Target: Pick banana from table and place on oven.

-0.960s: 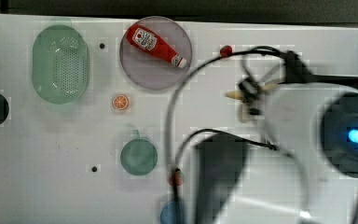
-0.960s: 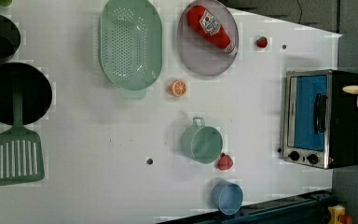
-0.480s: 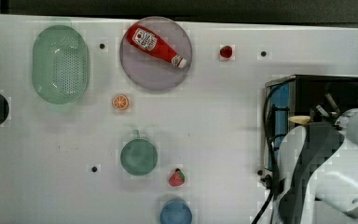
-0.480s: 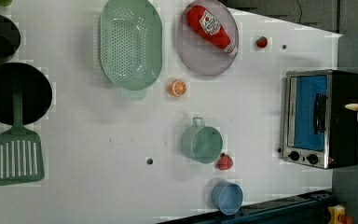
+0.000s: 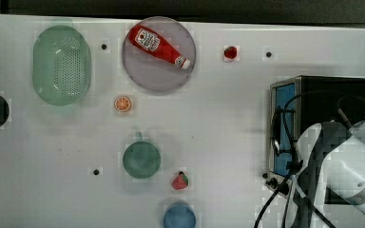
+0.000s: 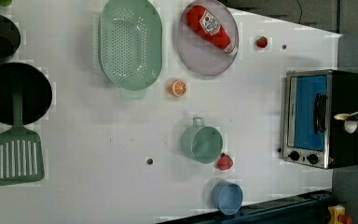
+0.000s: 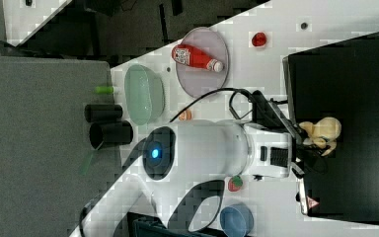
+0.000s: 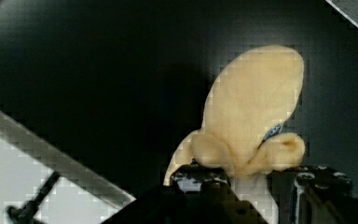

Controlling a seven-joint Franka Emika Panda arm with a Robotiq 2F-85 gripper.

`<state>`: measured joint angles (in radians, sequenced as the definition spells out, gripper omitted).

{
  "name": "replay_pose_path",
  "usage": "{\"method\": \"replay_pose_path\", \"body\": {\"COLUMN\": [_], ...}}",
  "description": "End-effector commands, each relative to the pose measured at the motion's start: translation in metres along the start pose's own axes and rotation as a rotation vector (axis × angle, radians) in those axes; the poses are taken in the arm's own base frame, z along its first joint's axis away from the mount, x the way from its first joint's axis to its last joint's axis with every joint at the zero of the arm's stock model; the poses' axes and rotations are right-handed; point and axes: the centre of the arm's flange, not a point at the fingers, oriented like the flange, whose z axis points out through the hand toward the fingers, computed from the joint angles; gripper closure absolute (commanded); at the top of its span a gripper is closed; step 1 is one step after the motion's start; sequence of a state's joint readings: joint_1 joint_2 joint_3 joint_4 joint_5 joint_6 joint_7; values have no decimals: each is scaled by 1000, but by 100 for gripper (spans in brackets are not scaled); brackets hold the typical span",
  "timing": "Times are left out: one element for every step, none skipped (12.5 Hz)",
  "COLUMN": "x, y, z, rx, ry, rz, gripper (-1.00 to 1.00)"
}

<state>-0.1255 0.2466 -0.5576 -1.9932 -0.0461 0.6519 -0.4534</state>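
The pale-yellow, partly peeled banana point(image 8: 256, 107) lies over the oven's black top point(image 8: 98, 70), its splayed peel end between my fingers. My gripper point(image 8: 251, 179) stands slightly open around that end: one finger touches the peel and a thin dark gap shows at the other. In the right view the banana point(image 7: 323, 129) rests at the oven top's point(image 7: 345, 89) near side, just beyond my gripper point(image 7: 316, 145). The left view has the banana point(image 6: 347, 117) at the oven's point(image 6: 307, 116) right side. In the top view my arm point(image 5: 347, 161) covers part of the oven point(image 5: 332, 92).
On the white table point(image 5: 218, 118) stand a green colander point(image 5: 62, 64), a grey plate with a ketchup bottle point(image 5: 159, 45), an orange slice point(image 5: 122, 103), a green cup point(image 5: 141, 159), two strawberries point(image 5: 180, 180), a blue cup point(image 5: 179, 217). Black pans and a green spatula point(image 6: 17, 154) lie at the left view's left.
My arm has swung from the table's middle to above the oven at the top view's right, carrying the banana. The jaws have loosened a little around it.
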Motion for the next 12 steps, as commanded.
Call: {"method": "replay_pose_path", "body": {"x": [-1,-1,-1,0,1,1,1,-3,-12,-30,-54,-79], "y": [-21,-21,-21,-22,-22,-25,-32,-42,-56,-73,-93,-115], "z": [-37,-37,-38,-40,-43,-50,-62,-79,-97,-116,-136,-161], "rx": [49,49,48,50,49,51,44,33,30,25,26,38], "ry": [61,62,62,66,72,83,96,92,58,-1,-66,-99], "rz": [-100,-103,-103,-104,-106,-117,-147,-198,-270,-361,-429,-460], "gripper": [-2,-24,-47,-70,-93,-100,-100,-100,-100,-100,-100,-100]}}
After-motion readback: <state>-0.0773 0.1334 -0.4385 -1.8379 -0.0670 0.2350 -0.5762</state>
